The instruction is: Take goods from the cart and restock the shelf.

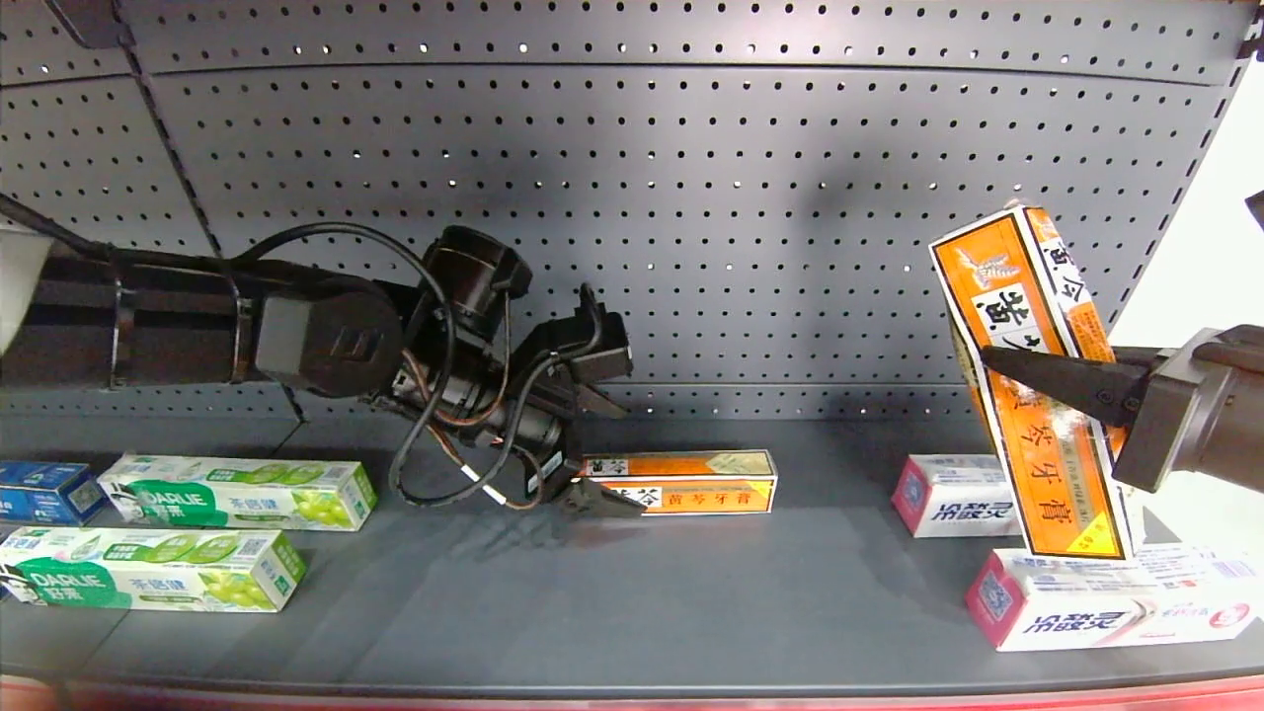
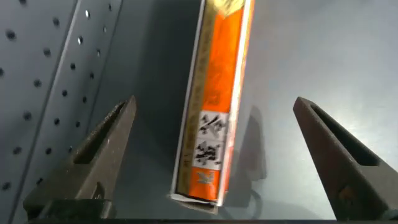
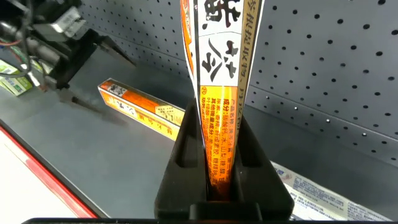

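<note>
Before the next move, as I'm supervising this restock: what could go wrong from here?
The right tool grips the held box tilted, above the pink boxes; set down there, it may topple or knock them. The open left tool sits by the lying box; a skewed retreat could drag it.

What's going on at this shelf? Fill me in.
The robot is restocking the shelf. Its right tool is shut on an orange box, held nearly upright above the white boxes at the shelf's right end. Its left tool is open around one end of a second orange box lying flat mid-shelf.
</note>
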`<state>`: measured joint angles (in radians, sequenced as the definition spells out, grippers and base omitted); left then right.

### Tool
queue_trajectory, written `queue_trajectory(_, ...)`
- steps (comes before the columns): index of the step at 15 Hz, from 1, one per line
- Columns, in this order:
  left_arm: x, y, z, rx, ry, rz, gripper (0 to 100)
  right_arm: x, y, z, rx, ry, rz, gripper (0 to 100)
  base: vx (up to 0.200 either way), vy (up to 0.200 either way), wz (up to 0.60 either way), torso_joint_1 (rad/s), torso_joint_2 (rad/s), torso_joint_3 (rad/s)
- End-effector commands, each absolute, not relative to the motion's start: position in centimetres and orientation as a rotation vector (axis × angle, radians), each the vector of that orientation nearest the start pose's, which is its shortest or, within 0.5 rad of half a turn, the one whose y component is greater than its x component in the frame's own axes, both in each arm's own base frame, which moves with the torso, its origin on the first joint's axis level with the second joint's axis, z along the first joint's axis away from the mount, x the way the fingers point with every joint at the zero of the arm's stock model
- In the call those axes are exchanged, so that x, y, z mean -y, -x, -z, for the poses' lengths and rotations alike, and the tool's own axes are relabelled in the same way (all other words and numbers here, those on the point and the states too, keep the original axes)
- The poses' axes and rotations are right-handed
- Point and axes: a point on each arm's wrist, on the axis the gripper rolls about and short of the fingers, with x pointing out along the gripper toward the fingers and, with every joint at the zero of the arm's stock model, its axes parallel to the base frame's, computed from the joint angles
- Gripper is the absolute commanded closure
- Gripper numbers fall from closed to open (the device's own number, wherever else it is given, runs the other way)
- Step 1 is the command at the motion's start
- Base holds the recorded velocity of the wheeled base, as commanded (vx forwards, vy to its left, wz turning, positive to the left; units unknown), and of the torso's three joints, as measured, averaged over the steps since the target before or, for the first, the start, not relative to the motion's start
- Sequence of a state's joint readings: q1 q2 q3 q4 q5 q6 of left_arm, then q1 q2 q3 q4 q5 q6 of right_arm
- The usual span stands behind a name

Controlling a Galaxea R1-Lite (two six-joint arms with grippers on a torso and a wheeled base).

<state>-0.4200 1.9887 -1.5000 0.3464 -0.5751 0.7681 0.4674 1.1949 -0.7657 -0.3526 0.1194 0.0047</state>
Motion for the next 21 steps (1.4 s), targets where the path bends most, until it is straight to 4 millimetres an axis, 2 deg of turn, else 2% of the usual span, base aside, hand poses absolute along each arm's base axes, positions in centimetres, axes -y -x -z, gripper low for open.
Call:
queue_trajectory(1,16.0,-35.1,-17.1,-0.502,-0.579,1.198,0,-8.4,-16.1,-26.3,-0.09,0.011,-0.587,100,0.0,0.0,0.0,0.0,0.0,0.0)
queue_trajectory(9,15.8,-35.8,-16.0,-0.54,-0.562,1.196,0,-8.5,-16.2,-25.9,-0.106,0.018,-0.592,100,0.0,0.0,0.0,0.0,0.0,0.0)
queue_trajectory(15,16.1,-35.4,-16.5,-0.586,-0.558,1.225,0,-8.5,-16.2,-25.7,-0.11,0.019,-0.588,100,0.0,0.0,0.0,0.0,0.0,0.0)
queue_trajectory(16,16.1,-35.4,-16.6,-0.584,-0.556,1.225,100,-8.4,-16.2,-25.7,-0.11,0.019,-0.588,100,0.0,0.0,0.0,0.0,0.0,0.0)
queue_trajectory(18,17.0,-34.9,-16.4,-0.6,-0.554,1.235,100,-8.5,-16.2,-25.7,-0.11,0.019,-0.59,100,0.0,0.0,0.0,0.0,0.0,0.0)
queue_trajectory(21,17.0,-34.8,-16.3,-0.603,-0.557,1.241,100,-8.4,-16.2,-25.7,-0.112,0.018,-0.588,100,0.0,0.0,0.0,0.0,0.0,0.0)
